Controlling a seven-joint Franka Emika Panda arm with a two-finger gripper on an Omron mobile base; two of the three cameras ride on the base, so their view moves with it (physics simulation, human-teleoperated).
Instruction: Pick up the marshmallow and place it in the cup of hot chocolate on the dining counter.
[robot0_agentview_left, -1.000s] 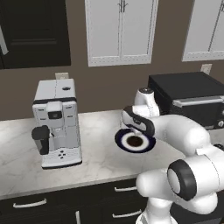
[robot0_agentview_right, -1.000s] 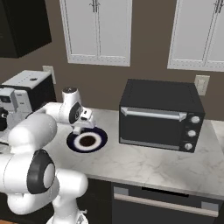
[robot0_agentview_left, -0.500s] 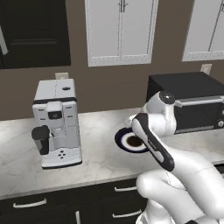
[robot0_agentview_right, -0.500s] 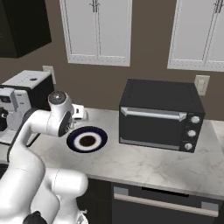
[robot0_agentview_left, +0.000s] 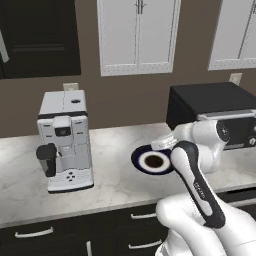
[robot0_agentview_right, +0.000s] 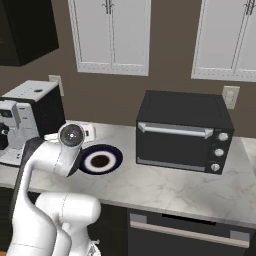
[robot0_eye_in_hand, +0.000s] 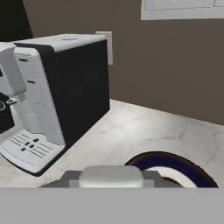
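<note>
White coffee machine (robot0_agentview_left: 64, 141) upright on marbled worktop (robot0_agentview_left: 105, 182), near left end. Dark-blue-rimmed plate (robot0_agentview_right: 111, 156) (white ring, brown centre) flat on worktop between coffee machine and black toaster oven (robot0_agentview_right: 182, 131). Oven against brown wall, door shut, knobs down right side. White wall cabinets (robot0_agentview_right: 111, 35) above. Dark drawers (robot0_agentview_left: 70, 231) with silver handles below worktop.
</note>
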